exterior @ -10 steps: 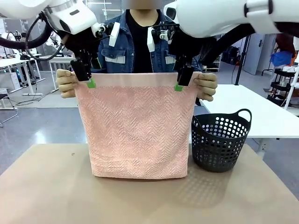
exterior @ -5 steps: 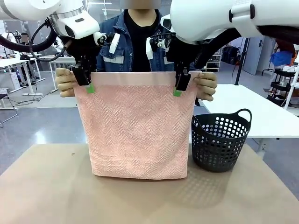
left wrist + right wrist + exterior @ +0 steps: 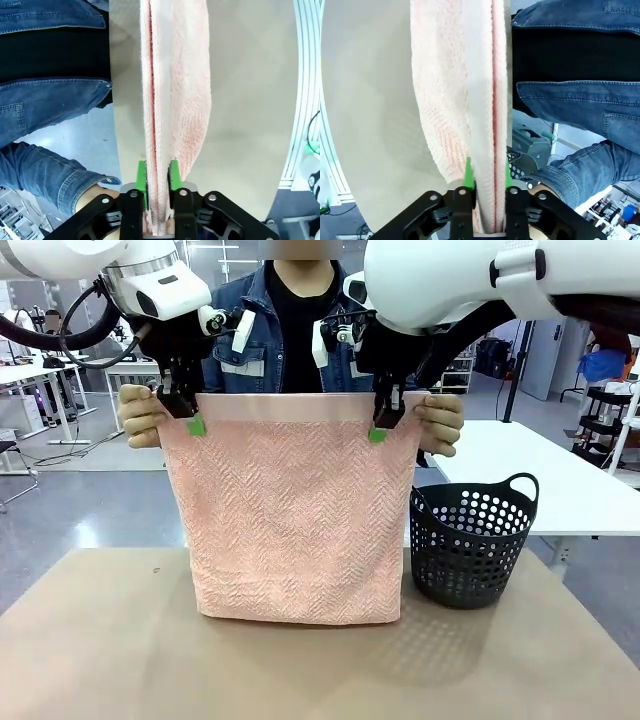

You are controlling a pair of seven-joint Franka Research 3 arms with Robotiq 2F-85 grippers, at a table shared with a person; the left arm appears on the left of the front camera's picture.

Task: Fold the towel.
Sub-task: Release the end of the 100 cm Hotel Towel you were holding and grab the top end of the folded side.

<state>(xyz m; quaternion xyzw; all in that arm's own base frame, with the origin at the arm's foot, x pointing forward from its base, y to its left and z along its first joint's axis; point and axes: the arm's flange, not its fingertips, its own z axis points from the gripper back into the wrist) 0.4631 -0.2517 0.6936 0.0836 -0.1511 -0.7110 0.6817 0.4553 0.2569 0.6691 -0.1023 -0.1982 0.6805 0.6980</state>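
Left arm and right arm: chunky glossy white shells, black cables looping just under the left arm. Left gripper and right gripper are black, with green pads and silver screws. Person's in a blue denim jacket over a black shirt.

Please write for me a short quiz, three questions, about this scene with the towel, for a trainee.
1. True or false: the basket stands on the table to the robot's left of the towel.
2. The left tool and the right tool are each: A) open above the towel, B) shut on the towel's top edge, C) shut on the basket.
3. Short answer: what else holds the towel's top corners?
Key: 1 false; 2 B; 3 the person's hands.
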